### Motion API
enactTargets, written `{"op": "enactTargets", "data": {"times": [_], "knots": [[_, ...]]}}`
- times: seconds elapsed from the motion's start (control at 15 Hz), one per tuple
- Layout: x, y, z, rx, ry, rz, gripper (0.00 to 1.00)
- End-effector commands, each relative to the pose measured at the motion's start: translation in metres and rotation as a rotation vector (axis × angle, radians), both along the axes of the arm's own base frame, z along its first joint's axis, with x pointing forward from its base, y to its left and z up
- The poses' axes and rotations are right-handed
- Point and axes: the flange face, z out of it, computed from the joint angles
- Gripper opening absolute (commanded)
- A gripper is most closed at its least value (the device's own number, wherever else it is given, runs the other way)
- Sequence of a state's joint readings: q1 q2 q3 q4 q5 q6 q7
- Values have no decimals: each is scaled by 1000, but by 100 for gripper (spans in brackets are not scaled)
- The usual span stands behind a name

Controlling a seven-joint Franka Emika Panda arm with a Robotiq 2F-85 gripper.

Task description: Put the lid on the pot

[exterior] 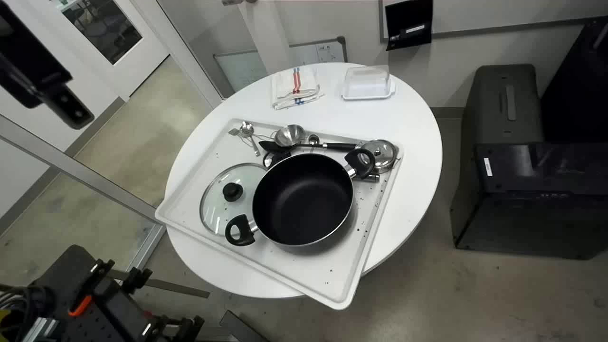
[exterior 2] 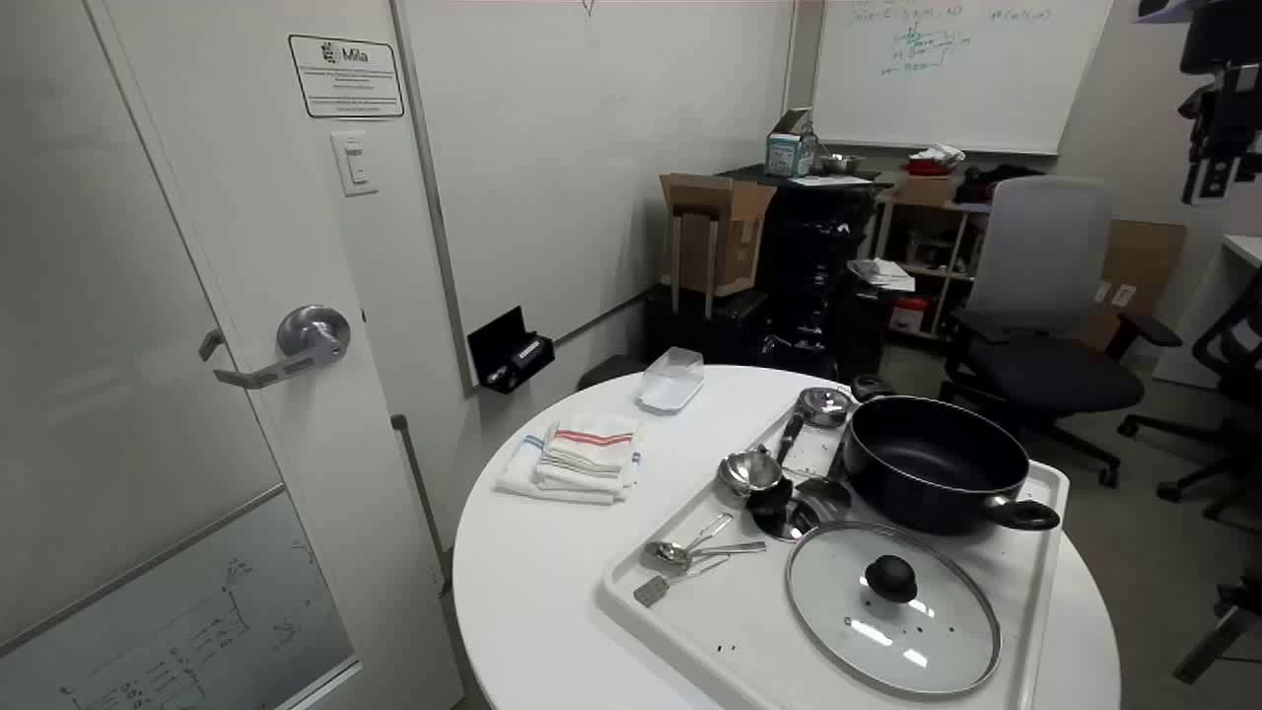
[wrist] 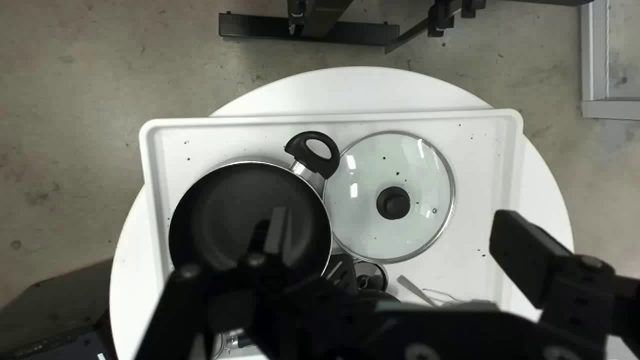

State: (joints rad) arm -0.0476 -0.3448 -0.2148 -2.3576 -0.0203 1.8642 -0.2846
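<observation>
The pot point(exterior: 304, 202) is a black round pan with two black loop handles, upright on a white tray; it also shows in an exterior view point(exterior 2: 937, 454) and the wrist view point(wrist: 240, 205). The lid point(exterior: 216, 209) lies beside it on the tray, transparent, knob up, one edge under a pot handle as seen from above. It also shows in an exterior view point(exterior 2: 927, 631) and the wrist view point(wrist: 360, 222). My gripper point(wrist: 395, 240) is open and empty, fingers wide apart, high above the tray. In both exterior views it hangs at the picture's edge point(exterior: 71, 107) point(exterior 2: 1218, 177).
The white tray point(exterior: 332, 285) sits on a round white table point(exterior: 418, 166). Metal utensils point(exterior 2: 690, 552), a metal bowl-shaped piece point(exterior: 289, 135) and a small metal pot point(exterior: 382, 154) crowd the tray near the pot. Folded towels point(exterior: 297, 88) and a clear container point(exterior: 368, 83) stand behind.
</observation>
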Motion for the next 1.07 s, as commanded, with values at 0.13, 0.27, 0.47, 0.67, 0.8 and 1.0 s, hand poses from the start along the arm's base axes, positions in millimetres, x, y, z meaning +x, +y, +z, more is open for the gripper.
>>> {"op": "enactTargets", "data": {"times": [0.13,0.27,0.47,0.67,0.8,1.0], "knots": [[0,0,0,0,0,0,100],[0,0,0,0,0,0,100],[0,0,0,0,0,0,100],[2,2,-3,-4,5,-1,100],[6,9,-11,-18,14,5,100],[14,26,-33,-48,19,20,100]]}}
